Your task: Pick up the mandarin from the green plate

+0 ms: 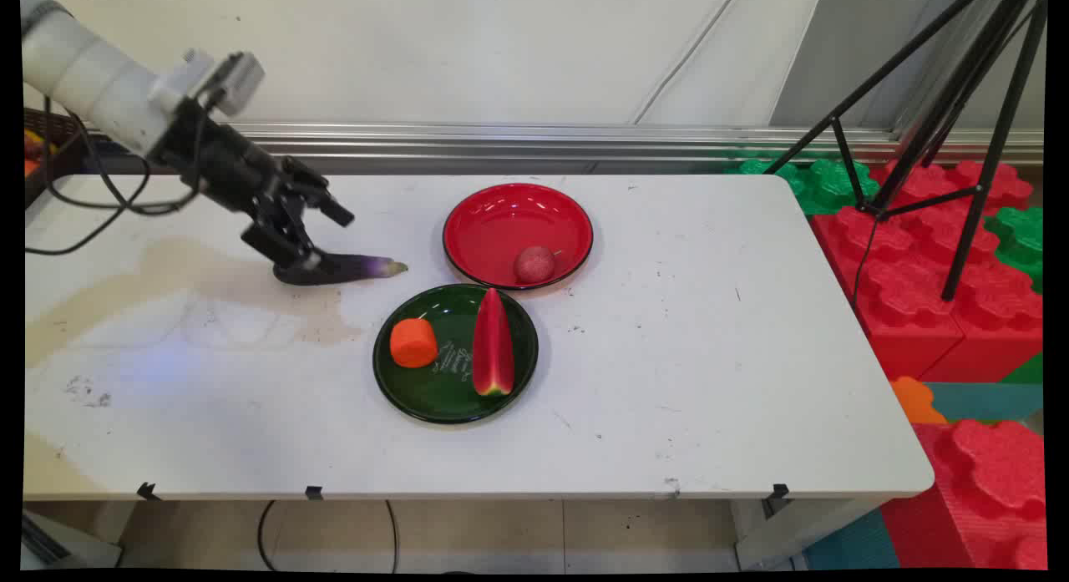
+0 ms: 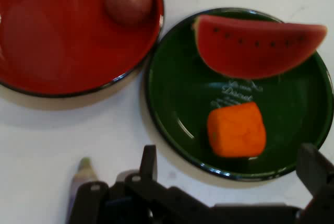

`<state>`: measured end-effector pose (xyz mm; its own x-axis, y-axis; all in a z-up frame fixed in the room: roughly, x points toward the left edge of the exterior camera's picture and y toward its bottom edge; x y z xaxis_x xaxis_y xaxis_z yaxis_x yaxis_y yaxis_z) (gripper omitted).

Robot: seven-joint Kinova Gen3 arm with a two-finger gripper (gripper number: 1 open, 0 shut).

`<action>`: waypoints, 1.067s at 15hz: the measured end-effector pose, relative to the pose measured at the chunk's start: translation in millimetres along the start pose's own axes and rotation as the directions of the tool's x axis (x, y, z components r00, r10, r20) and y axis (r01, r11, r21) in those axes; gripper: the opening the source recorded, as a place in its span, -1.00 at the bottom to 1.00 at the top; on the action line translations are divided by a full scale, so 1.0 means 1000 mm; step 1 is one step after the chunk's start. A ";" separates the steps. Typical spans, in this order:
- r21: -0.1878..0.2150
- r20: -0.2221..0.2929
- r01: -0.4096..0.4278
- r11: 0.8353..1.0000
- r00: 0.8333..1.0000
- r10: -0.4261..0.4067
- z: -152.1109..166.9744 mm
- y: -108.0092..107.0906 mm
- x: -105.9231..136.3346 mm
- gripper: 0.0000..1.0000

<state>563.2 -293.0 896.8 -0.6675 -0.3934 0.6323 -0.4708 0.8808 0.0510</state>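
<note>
A white table (image 1: 668, 382) carried two plates set close together near its middle, with a toy eggplant (image 1: 347, 269) lying on the bare surface to their left. The black gripper (image 1: 292, 252) was down at the eggplant's thick dark end, its fingers over that end and touching it; whether the jaws were clamped on the eggplant or merely straddling it could not be told from either view. The eggplant lay flat, its pale green tip pointing toward the plates and stopping just short of them. The red plate (image 1: 501, 223), farther from the camera, held one small round reddish fruit (image 1: 534, 264) near its rim. The green plate (image 1: 443, 390), nearer the camera, held an orange block-shaped piece (image 1: 413, 342) and a watermelon slice (image 1: 493, 344) side by side, apart from each other. As things lay, three items sat on plates, and only the eggplant rested on the table itself.
</note>
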 end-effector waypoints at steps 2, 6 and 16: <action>-0.006 0.014 -0.016 1.000 1.000 0.016 0.013 0.007 0.000 1.00; -0.019 0.051 -0.056 0.998 0.997 0.057 0.050 0.021 0.000 1.00; -0.032 0.118 -0.106 0.994 0.987 0.110 0.122 0.037 0.003 1.00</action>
<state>473.2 -294.2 806.2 -0.7784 -0.3228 0.5384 -0.3781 0.9257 0.0084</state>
